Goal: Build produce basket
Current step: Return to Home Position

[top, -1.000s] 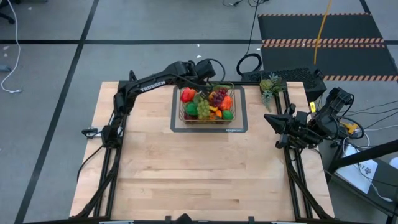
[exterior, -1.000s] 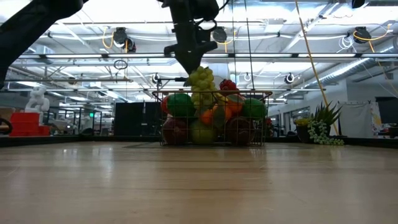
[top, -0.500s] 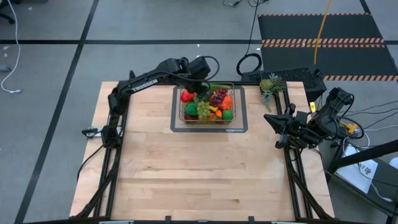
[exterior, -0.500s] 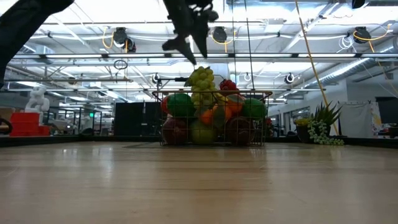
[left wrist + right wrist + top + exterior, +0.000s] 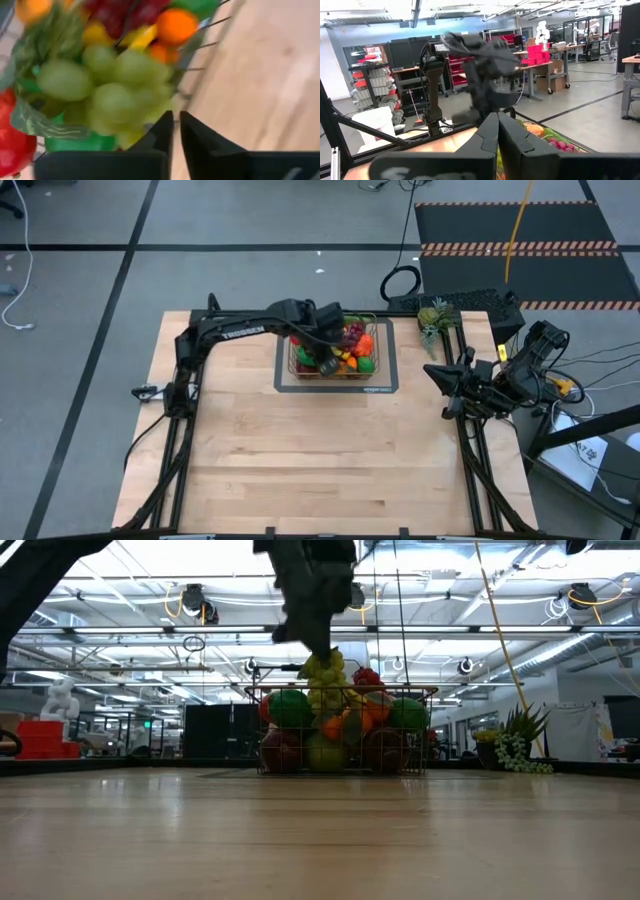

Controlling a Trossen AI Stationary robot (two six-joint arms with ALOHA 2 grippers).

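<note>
Hovering over the basket [image 5: 376, 332], left gripper [image 5: 323, 354] (spiky plant [image 5: 436, 316] beside).

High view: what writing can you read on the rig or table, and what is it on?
"TROSSEN": white letters on the dark left arm reaching over the brown wire-mesh basket.
Small pale label on the front edge of the dark mat under that basket: too small to read.
White sheet at the picture's lower right: print too small to read.
Nothing else readable.
</note>
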